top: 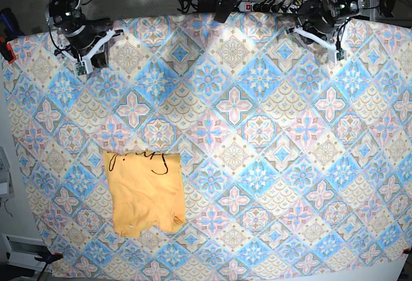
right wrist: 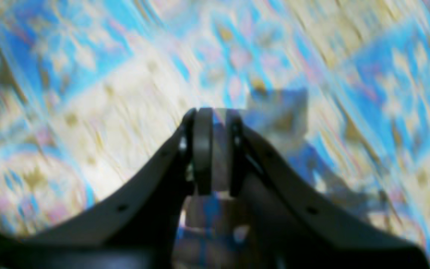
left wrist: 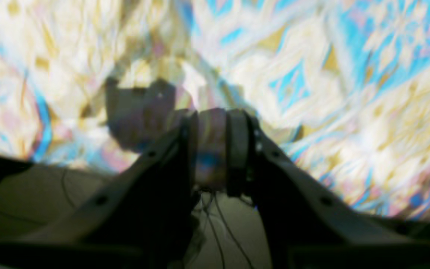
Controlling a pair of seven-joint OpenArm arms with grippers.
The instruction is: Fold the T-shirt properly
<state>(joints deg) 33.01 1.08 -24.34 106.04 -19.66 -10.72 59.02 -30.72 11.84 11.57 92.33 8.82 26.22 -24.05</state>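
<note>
Yellow-orange T-shirt folded on tablecloth | left hand, right hand: nearly closed, empty

The base camera looks straight down from high overhead on the blue-and-pink patterned tablecloth. Each wrist camera peers along its own dark gripper, left and right, close and blurred. All three views share that patterned cloth.
</note>
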